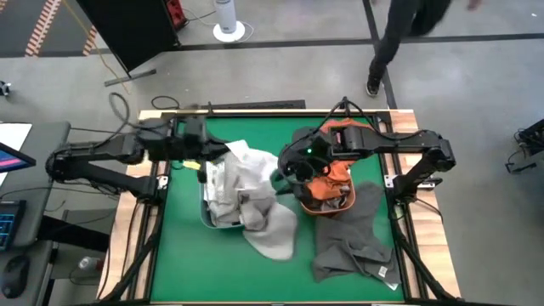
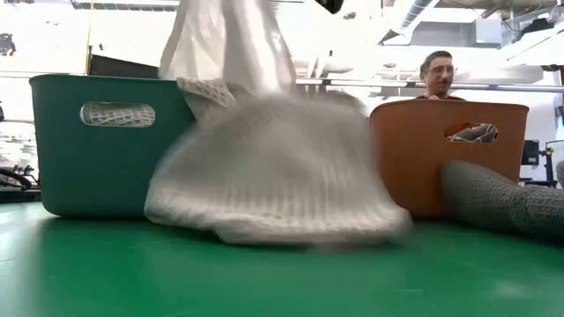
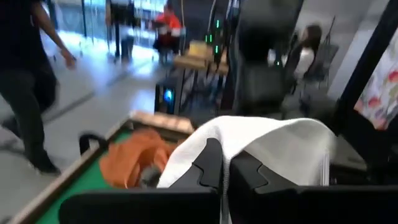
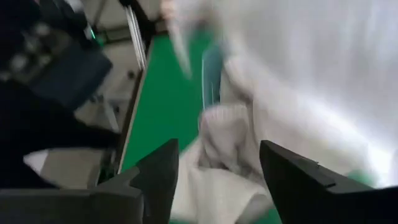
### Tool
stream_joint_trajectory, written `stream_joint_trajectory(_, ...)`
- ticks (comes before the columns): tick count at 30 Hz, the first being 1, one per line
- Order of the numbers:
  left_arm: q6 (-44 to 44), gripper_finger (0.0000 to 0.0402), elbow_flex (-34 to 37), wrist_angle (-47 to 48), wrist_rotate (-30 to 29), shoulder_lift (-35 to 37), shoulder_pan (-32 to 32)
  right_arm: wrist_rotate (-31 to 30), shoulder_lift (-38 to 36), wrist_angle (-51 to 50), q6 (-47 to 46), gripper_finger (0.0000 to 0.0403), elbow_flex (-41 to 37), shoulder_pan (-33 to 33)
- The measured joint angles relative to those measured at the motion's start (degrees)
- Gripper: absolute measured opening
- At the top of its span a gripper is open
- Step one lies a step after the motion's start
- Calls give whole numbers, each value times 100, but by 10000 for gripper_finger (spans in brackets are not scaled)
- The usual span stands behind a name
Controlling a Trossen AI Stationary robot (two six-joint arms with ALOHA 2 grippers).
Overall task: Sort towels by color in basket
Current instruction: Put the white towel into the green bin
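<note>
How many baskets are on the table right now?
2: a green basket on the left arm's side, heaped with pale towels, and an orange basket on the right arm's side, beside a dark grey towel.

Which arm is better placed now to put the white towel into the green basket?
Left. The left pincer is shut on the white towel above the green basket. The right pincer is open beside the orange basket.

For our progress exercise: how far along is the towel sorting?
Done: rust-orange towel in the orange plastic basket. In hand: left gripper grips a white towel above the teal plastic basket; right gripper open. Left: light grey towel, dark grey towel on the table.
</note>
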State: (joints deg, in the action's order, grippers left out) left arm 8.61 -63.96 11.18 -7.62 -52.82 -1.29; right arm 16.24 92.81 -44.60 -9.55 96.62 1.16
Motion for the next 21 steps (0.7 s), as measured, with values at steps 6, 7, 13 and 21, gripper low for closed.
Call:
stream_joint_trajectory(6,-67,1,0,58,206,843,3,-181,11,-527,-102,264,-109,-22)
stream_joint_trajectory(7,-13,1,0,128,203,992,3,-253,-3,-624,-108,264,-109,-40)
stream_joint_trajectory(13,303,0,0,109,93,1799,3,-353,-86,-827,-113,264,-111,-134)
stream_joint_trajectory(21,58,0,-9,-685,-94,2396,1,-353,-85,-801,-49,264,-111,-244)
